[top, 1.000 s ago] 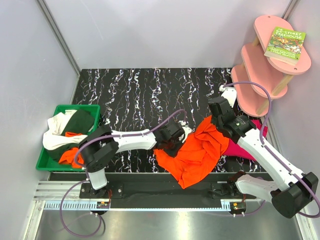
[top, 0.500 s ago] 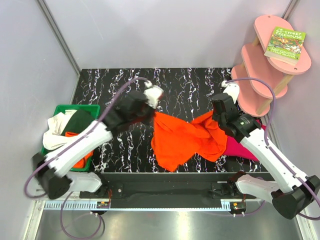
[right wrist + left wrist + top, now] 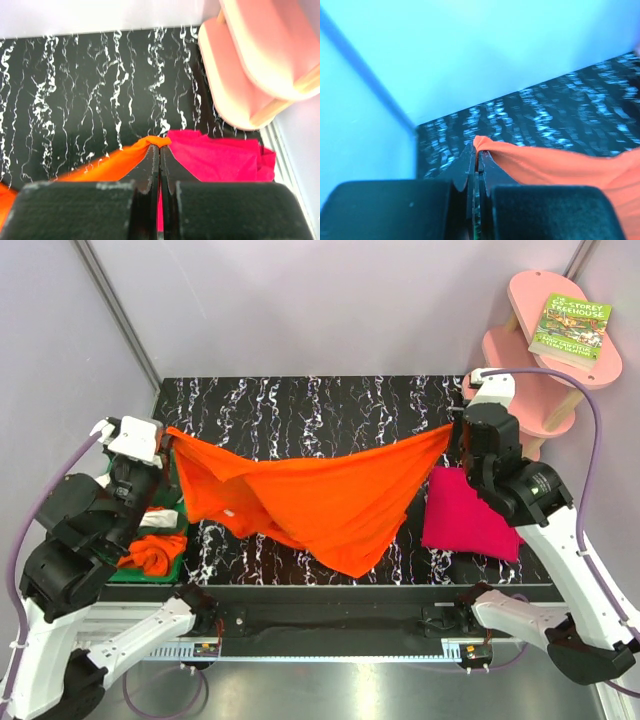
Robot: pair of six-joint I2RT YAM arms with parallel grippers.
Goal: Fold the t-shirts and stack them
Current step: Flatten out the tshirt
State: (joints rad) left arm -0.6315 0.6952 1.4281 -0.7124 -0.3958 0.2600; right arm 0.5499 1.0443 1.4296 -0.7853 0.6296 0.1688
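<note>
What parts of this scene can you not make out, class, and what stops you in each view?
Top view: the left arm hides most of the green bin.
Top view: the stretched orange t-shirt covers the table beneath it.
Left wrist view: blurred; the orange t-shirt runs off the right edge.
Right wrist view: the right claw blocks part of the magenta t-shirt.
</note>
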